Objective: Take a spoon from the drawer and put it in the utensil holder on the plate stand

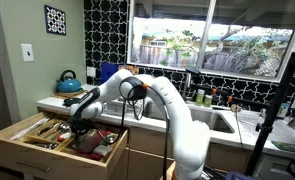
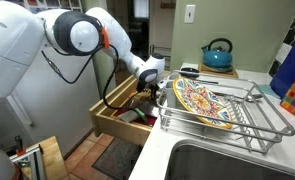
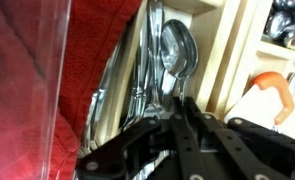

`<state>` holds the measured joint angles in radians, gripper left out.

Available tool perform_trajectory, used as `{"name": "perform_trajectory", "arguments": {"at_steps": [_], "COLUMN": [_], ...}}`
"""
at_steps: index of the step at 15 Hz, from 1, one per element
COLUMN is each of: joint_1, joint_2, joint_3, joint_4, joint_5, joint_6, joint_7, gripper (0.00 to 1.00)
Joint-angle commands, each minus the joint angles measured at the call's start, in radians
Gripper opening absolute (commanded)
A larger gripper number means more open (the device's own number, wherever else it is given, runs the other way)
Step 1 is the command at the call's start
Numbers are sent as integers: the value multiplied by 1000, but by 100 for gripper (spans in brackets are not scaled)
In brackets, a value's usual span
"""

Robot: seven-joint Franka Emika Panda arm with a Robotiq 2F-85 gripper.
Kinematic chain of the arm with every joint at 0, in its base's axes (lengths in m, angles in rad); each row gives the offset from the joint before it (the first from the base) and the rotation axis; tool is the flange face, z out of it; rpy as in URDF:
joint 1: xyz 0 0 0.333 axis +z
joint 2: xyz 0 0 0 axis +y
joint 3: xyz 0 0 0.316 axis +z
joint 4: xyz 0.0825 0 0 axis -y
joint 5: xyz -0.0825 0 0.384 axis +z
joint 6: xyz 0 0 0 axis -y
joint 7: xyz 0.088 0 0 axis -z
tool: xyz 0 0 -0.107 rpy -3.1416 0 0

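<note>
The drawer [image 1: 27,152] stands pulled out below the counter, with cutlery and red items in its wooden compartments. My gripper [image 1: 84,128] reaches down into it, also seen in an exterior view [image 2: 145,93]. In the wrist view the gripper [image 3: 174,105] is shut on the handle of a spoon [image 3: 177,50] whose bowl points away, lying among other cutlery. The plate stand [image 2: 249,122] is a wire rack on the counter holding a patterned plate [image 2: 200,100]. I cannot make out the utensil holder.
A wooden divider [image 3: 222,50] runs right of the cutlery and a red cloth-like item [image 3: 77,70] lies to the left. A blue kettle [image 2: 218,55] sits behind the rack. The steel sink [image 2: 227,165] lies in front of it. Bottles stand on the counter behind the sink.
</note>
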<state>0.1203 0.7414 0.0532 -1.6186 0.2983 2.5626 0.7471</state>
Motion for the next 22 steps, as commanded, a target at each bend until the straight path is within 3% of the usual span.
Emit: {"name": "perform_trajectory", "arguments": {"at_steps": [1, 6, 18, 19, 20, 22], "joint_1": [3, 3, 72, 76, 76, 88], "joint_2": [-58, -96, -82, -83, -87, -95], "joint_3": [-4, 0, 22, 21, 21, -4], "joint_4": [-55, -89, -95, -96, -97, -99], "joint_5": [25, 27, -23, -20, -16, -23], "joint_6": [-37, -27, -6, -1, 4, 29], "joint_7": [9, 9, -163, -172, -181, -157], "gripper": [2, 2, 2, 5, 34, 32]}}
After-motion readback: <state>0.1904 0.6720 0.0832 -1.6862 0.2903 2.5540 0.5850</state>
